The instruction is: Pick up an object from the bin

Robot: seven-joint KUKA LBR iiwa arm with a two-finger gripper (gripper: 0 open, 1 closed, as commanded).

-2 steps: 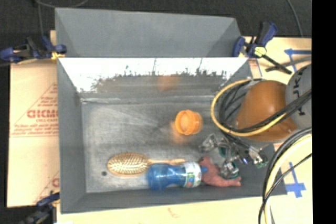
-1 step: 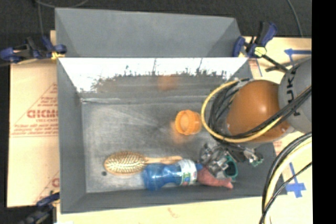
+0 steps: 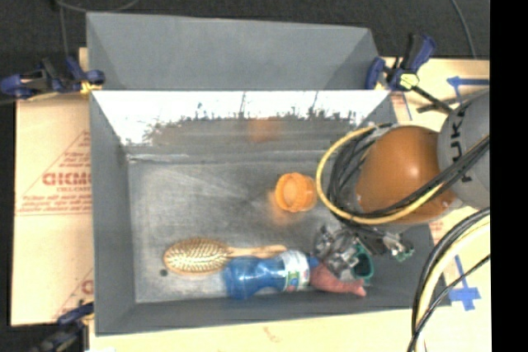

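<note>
Camera view, from above. The grey bin held four loose things, one of each kind, all lying singly.

(a) One orange round thing, just off the floor's centre toward 2 o'clock, well apart from the rest.
(b) One gold-headed hairbrush at 7 o'clock, lying flat with its pale handle pointing toward 3 o'clock.
(c) One blue bottle at 6 o'clock, on its side just beside the brush handle, its white-labelled cap end toward 3 o'clock.
(d) One reddish thing at 5 o'clock, near the front wall and just beside the bottle's cap end.

The gripper stood low over the 5 o'clock corner, above the reddish thing. Whether the gripper was open or closed could not be told, as its metal parts merged into one dark cluster. The reddish thing was partly covered by the gripper, and its kind was hard to make out. Contact between the two could not be judged. The arm's orange cover and looping cables hid the floor at 3 o'clock.
</note>
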